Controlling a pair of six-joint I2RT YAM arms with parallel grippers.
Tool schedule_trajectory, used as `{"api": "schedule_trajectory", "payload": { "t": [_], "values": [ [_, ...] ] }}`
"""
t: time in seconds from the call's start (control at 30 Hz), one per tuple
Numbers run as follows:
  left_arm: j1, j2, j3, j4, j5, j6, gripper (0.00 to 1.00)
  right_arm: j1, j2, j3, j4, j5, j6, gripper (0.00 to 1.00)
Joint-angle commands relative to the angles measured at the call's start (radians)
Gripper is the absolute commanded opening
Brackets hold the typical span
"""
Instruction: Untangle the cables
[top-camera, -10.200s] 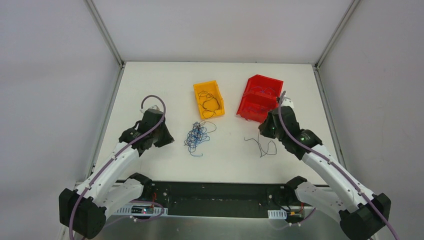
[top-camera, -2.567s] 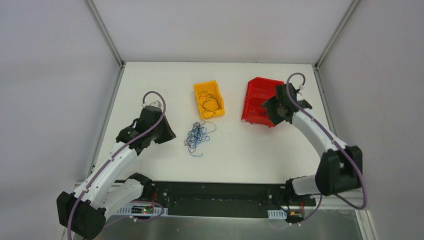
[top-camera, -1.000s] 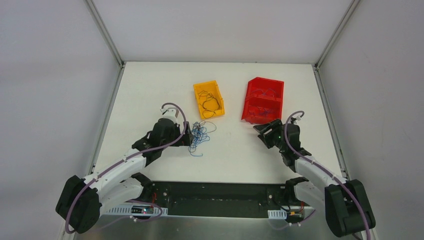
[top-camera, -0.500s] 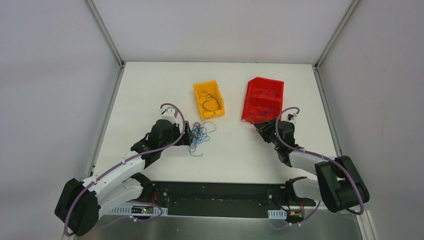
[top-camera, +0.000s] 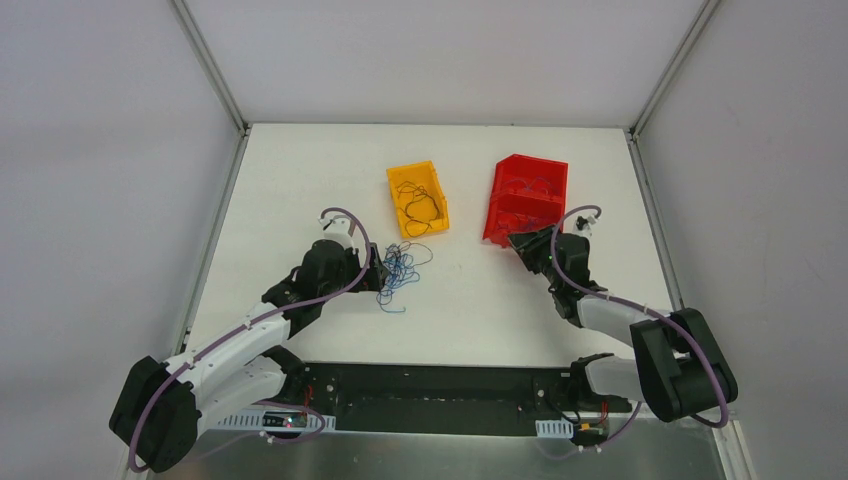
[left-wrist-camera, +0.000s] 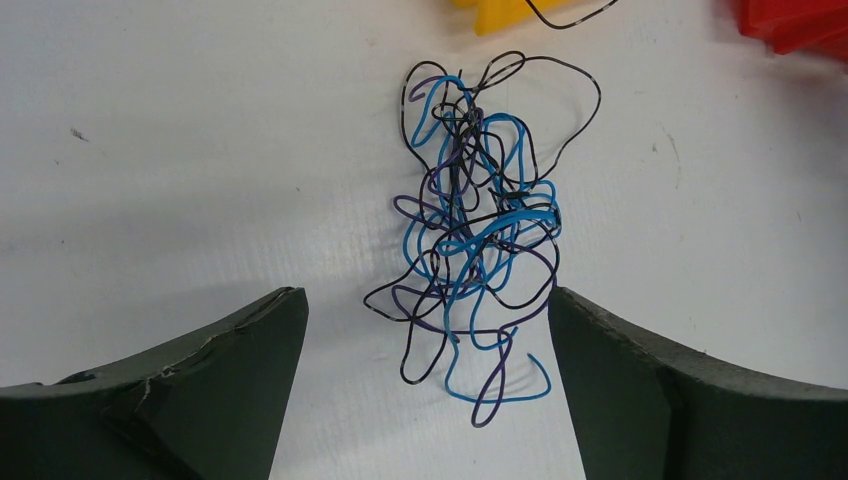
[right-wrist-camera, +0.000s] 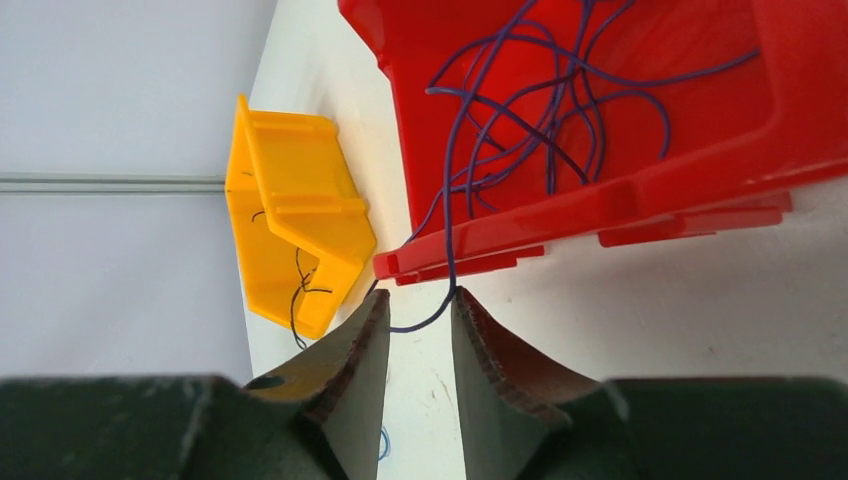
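The left gripper (left-wrist-camera: 425, 305) is low over the white table (left-wrist-camera: 150, 150) with its jaws spread wide. Its two fingers flank the near end of the cable tangle (left-wrist-camera: 470, 240) without touching it, and they hold nothing. The tangle is a knot of thin blue, black and purple wires. It lies flat on the table just in front of the yellow bin (top-camera: 417, 198). Loose black cables (top-camera: 420, 207) lie inside the yellow bin.

The right gripper (right-wrist-camera: 420, 300) is at the front lip of the red bin (right-wrist-camera: 640, 190). Its jaws are drawn close together, but a clear gap remains between the fingertips. Purple cables (right-wrist-camera: 560, 110) lie in the red bin. One strand of them hangs out over the front lip, and its loop crosses the gap at the fingertips. The strand is not clamped. Whether a finger touches it cannot be determined.

The red bin stands to the right of the yellow bin, apart from it.
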Motion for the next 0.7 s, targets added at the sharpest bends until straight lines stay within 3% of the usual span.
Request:
{"api": "schedule_trajectory", "payload": {
  "t": [0.0,0.17,0.3,0.47,0.67],
  "values": [
    [-0.012,-0.002,0.004,0.040,0.008,0.023,0.94,0.004,-0.006,0.044,0.051,0.023,0.008,0.32],
    [-0.012,-0.008,0.001,0.039,0.004,0.023,0.94,0.004,-0.019,0.054,0.048,0.022,0.017,0.36],
    [-0.012,-0.004,0.002,0.039,0.006,0.024,0.94,0.005,-0.020,0.075,0.024,0.023,0.025,0.26],
    [-0.012,-0.008,0.002,0.033,0.002,0.023,0.93,0.004,-0.035,0.090,-0.008,0.024,0.063,0.00],
    [-0.012,-0.005,0.004,0.033,0.002,0.023,0.94,0.001,-0.073,0.177,-0.215,0.056,0.133,0.00]
  ]
}}
